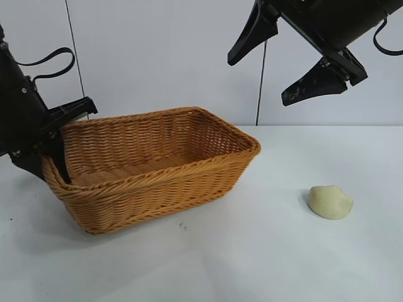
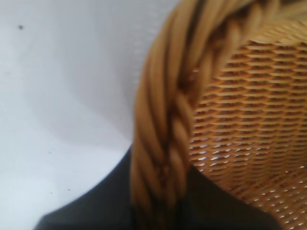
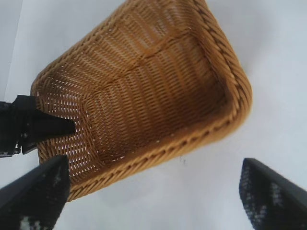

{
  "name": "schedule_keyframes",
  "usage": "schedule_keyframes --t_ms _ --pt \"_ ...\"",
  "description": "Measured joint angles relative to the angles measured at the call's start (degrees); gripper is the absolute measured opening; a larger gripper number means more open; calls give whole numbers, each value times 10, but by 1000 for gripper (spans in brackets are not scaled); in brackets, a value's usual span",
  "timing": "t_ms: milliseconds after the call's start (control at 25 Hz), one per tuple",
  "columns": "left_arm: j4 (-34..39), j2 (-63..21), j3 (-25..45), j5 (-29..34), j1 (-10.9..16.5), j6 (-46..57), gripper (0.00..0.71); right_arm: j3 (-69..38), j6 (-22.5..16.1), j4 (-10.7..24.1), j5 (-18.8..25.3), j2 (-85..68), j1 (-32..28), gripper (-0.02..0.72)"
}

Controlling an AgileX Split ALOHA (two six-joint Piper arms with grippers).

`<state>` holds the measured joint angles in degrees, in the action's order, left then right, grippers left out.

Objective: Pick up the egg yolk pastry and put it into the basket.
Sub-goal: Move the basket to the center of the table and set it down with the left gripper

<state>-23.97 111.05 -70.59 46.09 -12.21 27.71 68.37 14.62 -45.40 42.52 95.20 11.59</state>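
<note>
Exterior view shows a large rectangular orange-brown woven wicker basket (image 1: 157, 167) with a braided rim standing on the white surface (image 1: 252, 251), left of middle; its left end looks tipped slightly up, though whether it has left the surface cannot be told; the left claw (image 1: 55, 146) is at that left end, its black fingers closed narrowly on the braided rim, one finger outside and one reaching inside the wall; the small pale cream-yellow dome-shaped egg yolk pastry (image 1: 330, 202) lies on the surface to the right, well apart from the basket and touched by nothing; the right claw (image 1: 286, 60) hangs high above the surface at upper right, its two black fingers spread wide and holding nothing.

Left wrist view is filled by the braided rim of the basket (image 2: 168, 129) running between dark finger parts, with the woven inner wall to one side and the white surface (image 2: 62, 96) to the other.

Right wrist view looks down into the basket (image 3: 144, 96), whose inside holds nothing; the left claw (image 3: 57, 127) pokes in over the far rim; the right claw's (image 3: 153, 191) own fingertips (image 3: 36, 194) stand far apart in the foreground.

No brand, label or writing can be read on anything.
</note>
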Motion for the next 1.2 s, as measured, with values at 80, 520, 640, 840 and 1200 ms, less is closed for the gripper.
schedule_keyframes --t_ms 80,520,640,840,1200 --pt "-15 20 -33 28 0 -48 91 0 0 0 1 0 0 685" --pt "9 81 -139 111 0 -183 91 0 0 0 2 0 0 685" --pt "10 92 -139 111 0 -199 91 0 0 0 3 0 0 685" --pt "11 106 -141 91 0 -227 91 0 0 0 3 0 0 685" --pt "29 108 -142 72 0 -234 150 0 0 0 4 0 0 685"
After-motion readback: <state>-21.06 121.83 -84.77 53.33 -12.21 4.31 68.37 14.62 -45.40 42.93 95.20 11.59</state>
